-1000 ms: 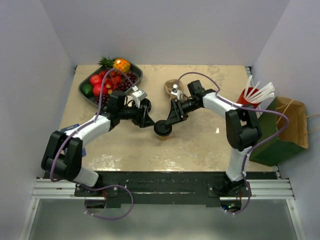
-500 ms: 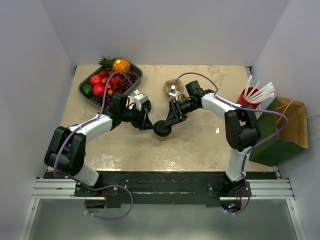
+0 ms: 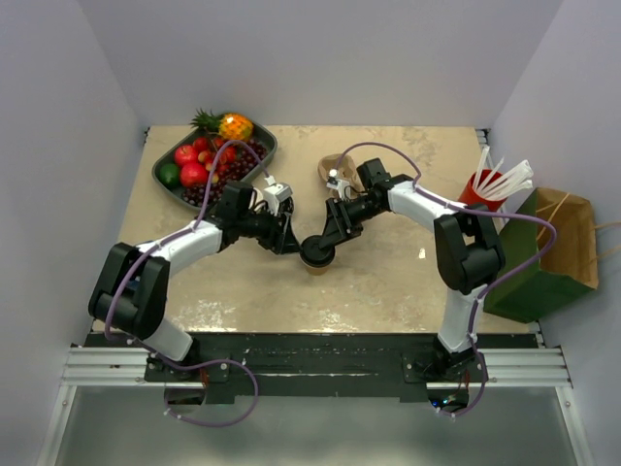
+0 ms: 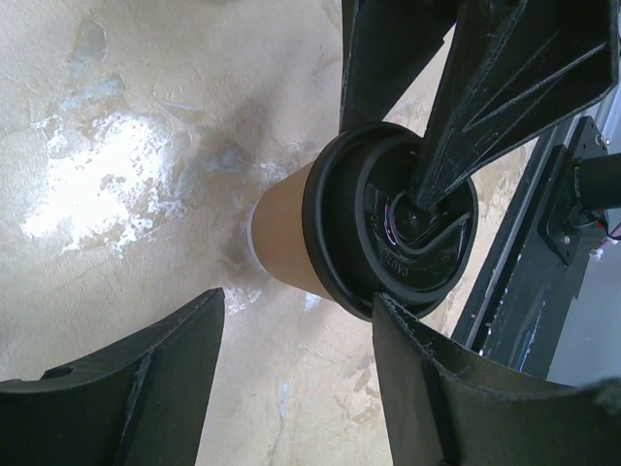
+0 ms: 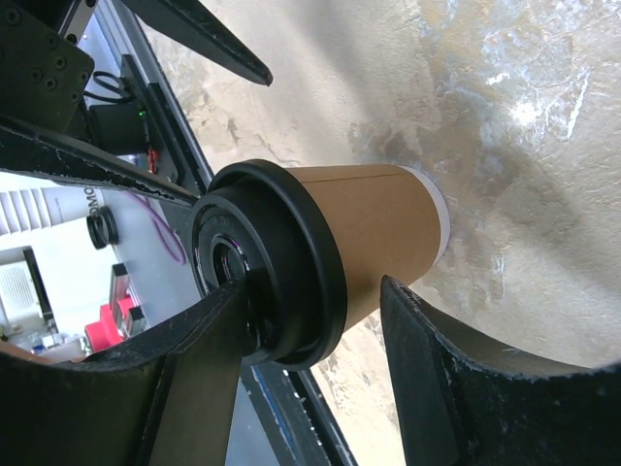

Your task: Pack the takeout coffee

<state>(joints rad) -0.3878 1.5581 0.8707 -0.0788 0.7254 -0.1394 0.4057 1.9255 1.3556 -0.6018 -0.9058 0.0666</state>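
Overhead view: the right gripper (image 3: 323,243) covers the 1 o'clock side of the kraft-tan paper cup with round black plastic lid (image 3: 312,256); contact between them cannot be judged. Its wrist hides part of the pale pulp cardboard carrier (image 3: 326,165). At 3 o'clock, the handles of the brown paper bag (image 3: 568,228) leave the picture.

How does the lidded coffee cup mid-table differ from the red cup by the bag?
The coffee cup is kraft-tan and capped by a black lid; the red cup is open, holding white straws. The coffee cup stands mid-table between the left gripper and right gripper; the red cup sits at the right edge with no gripper near. Both stand upright.
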